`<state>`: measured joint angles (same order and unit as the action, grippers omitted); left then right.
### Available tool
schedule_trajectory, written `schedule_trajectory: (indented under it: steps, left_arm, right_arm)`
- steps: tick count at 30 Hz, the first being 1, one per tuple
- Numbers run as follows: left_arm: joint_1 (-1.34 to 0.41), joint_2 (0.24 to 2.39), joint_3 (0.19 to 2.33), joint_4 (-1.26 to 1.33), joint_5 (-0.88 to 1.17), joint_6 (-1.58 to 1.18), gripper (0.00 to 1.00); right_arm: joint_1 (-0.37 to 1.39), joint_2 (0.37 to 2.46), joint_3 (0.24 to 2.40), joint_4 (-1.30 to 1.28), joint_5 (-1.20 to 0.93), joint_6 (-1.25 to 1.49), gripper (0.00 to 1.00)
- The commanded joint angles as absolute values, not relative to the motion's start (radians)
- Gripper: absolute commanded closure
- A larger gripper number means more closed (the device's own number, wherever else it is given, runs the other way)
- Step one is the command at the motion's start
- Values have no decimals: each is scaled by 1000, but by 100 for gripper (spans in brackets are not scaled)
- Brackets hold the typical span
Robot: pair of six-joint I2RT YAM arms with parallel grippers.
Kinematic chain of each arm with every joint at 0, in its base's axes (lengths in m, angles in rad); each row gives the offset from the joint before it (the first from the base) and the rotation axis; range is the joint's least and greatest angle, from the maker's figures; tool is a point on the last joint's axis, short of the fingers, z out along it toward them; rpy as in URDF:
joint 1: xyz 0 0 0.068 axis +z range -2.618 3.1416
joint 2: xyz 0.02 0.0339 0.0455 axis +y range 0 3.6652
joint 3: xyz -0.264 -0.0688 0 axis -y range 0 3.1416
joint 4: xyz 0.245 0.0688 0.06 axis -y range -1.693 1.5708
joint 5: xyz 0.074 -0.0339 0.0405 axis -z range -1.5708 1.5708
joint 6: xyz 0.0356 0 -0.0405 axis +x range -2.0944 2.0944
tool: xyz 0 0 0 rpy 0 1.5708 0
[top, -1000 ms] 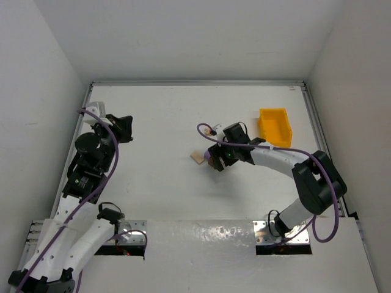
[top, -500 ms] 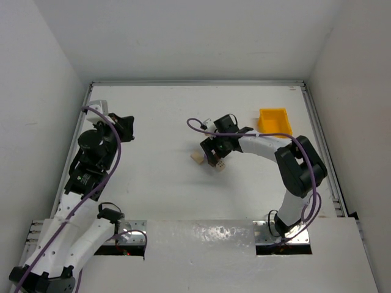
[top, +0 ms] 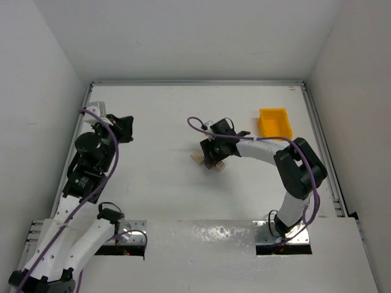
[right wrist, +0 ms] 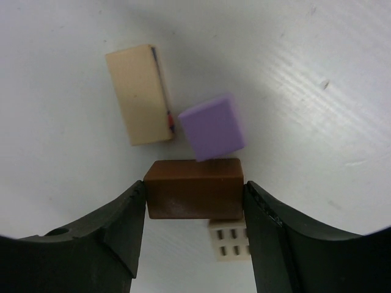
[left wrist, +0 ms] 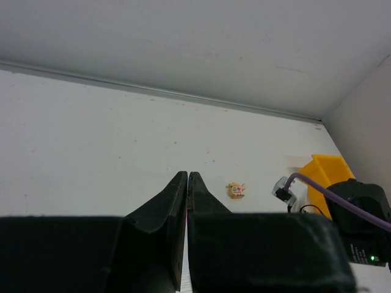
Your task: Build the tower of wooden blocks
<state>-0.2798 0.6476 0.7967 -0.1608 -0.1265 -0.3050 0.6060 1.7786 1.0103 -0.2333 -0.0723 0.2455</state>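
Right gripper (top: 213,157) is down over the cluster at mid-table, left of the yellow bin (top: 275,123), and its two fingers are pressed against the ends of the dark brown block (right wrist: 193,186). That looks like a firm clamp. In the wrist view the block sits square between the pads, long side across. Peeking out beneath its near edge is a pale block with small dark marks (right wrist: 230,240); whether the brown one rests on it or hangs just above, I cannot tell. Just beyond lies the purple block (right wrist: 214,126), tilted, its corner meeting the brown block's far edge. The light tan block (right wrist: 139,93) lies flat just left of the purple one.

The left gripper (left wrist: 187,183) is parked far left, fingers together on nothing.

My read: this is the stacking step, brown going onto the pale piece. Next comes a level settle, then a clean release without nudging the purple neighbour or dragging the base.
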Motion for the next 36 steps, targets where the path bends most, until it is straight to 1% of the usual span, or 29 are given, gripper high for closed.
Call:
schedule_trajectory:
  steps: [1,4,7,9,13,15,22,26,36]
  left_arm:
    - [-279,614,804,-120,-113,-318,97]
    - [-298,597,802,-123,-123,-316,97]
    - [-317,569,804,-123,-133,-314,97]
    - [-334,558,804,-123,-135,-316,97]
    - [-371,526,804,-123,-141,-314,97]
    - [-383,514,804,-126,-152,-313,97]
    - [-419,494,805,-130,-166,-310,96]
    - [-425,491,808,-135,-173,-310,96]
    - [-428,497,811,-141,-176,-307,96]
  right_arm:
    - [664,1714,959,-175,-3,498,46]
    - [684,1695,879,-109,47,657,45]
    - [731,1648,804,-84,181,760,44]
    - [758,1614,782,-107,311,805,44]
    - [793,1603,758,-110,408,939,44]
    - [801,1620,775,-130,469,953,44]
    - [805,1678,848,-156,520,948,43]
    - [811,1716,854,-143,480,948,42]
    - [842,1724,862,-149,479,939,39]
